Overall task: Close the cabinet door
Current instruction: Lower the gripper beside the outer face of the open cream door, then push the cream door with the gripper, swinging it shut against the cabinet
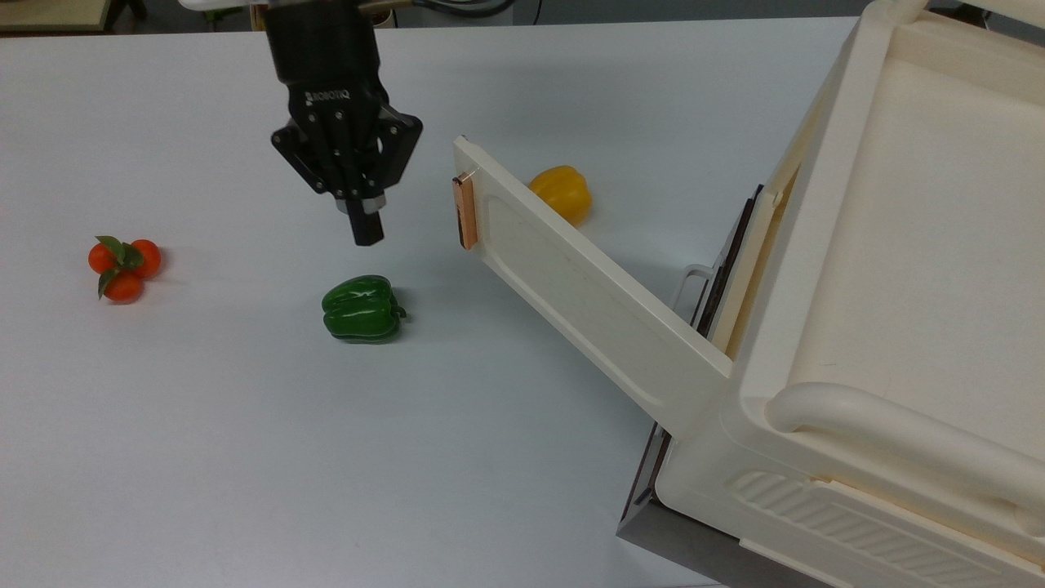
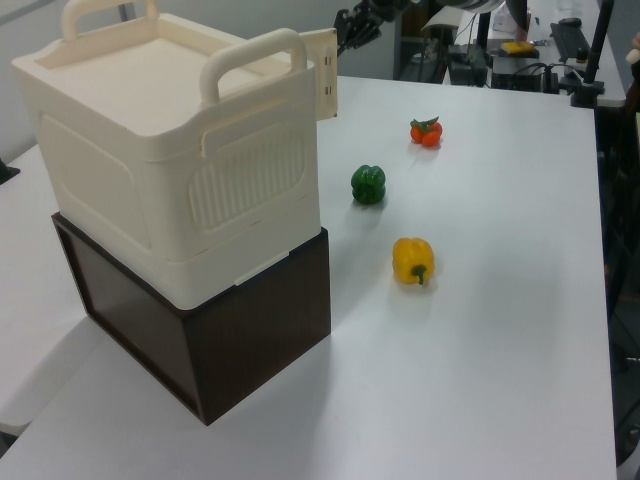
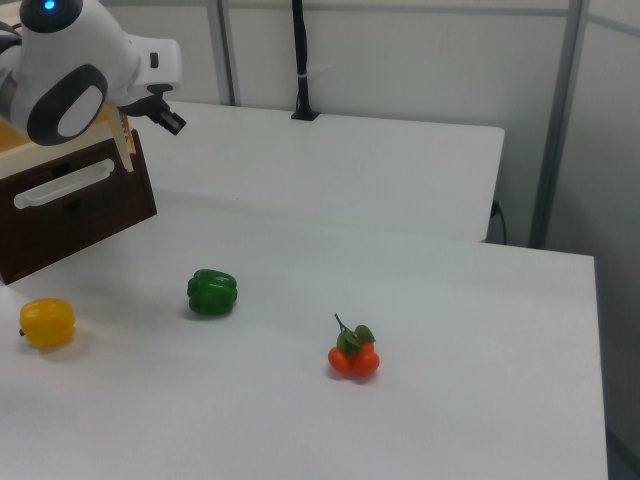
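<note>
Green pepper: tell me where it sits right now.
In the top view, the green pepper lies on the white table, just below the gripper and left of the open cabinet door.

A black gripper (image 1: 366, 231) with small white letters printed on its body is seen in the top view. Two black side arms lead down to a narrow tip. A round white arm (image 3: 70, 70) with a grey patch and a blue light is seen in the right view.

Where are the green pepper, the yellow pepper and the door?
green pepper (image 1: 361, 308), top view, on its shiny top.
yellow pepper (image 1: 562, 193), top view, on the part showing beyond the door.
door (image 1: 584, 298), top view, on its recessed face.
</note>
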`<action>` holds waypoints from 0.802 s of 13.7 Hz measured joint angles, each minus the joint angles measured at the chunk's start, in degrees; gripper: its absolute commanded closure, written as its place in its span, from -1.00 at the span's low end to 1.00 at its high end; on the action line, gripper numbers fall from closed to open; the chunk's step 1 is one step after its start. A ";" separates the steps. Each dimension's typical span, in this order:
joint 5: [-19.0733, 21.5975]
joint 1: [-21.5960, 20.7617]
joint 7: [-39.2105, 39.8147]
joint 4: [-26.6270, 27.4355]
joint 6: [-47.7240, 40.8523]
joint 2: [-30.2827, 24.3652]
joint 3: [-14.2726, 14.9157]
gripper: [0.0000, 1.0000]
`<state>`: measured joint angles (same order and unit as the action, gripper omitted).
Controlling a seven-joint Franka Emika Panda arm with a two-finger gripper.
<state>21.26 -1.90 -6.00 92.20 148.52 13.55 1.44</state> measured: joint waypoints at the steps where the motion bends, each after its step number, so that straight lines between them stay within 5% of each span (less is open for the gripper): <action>1: 0.00 -0.46 0.00 0.00 0.03 0.20 -0.02 1.00; 11: 0.00 -1.40 -0.05 1.51 -0.78 0.38 -3.77 1.00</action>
<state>21.27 -3.31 -6.05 93.71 147.74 13.93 -2.33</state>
